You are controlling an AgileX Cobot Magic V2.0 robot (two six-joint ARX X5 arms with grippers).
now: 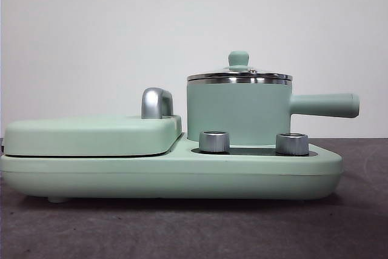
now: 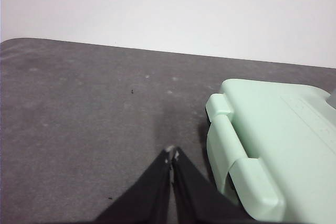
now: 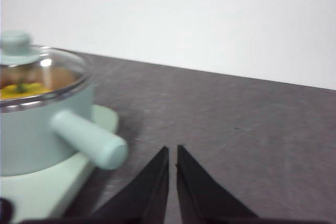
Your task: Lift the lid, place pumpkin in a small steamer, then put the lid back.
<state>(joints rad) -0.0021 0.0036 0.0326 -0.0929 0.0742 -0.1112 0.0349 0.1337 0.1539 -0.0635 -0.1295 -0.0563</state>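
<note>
Left fingers (image 2: 171, 155) and right fingers (image 3: 172, 151) pressed together, empty, above bench (image 1: 194, 228); lid (image 1: 239, 76) seated on small steamer (image 1: 239, 110), pumpkin (image 3: 18, 90) inside.

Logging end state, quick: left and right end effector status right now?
Left end effector: closed, empty, over the table beside the griddle.
Right end effector: closed, empty, near the steamer handle.
</note>
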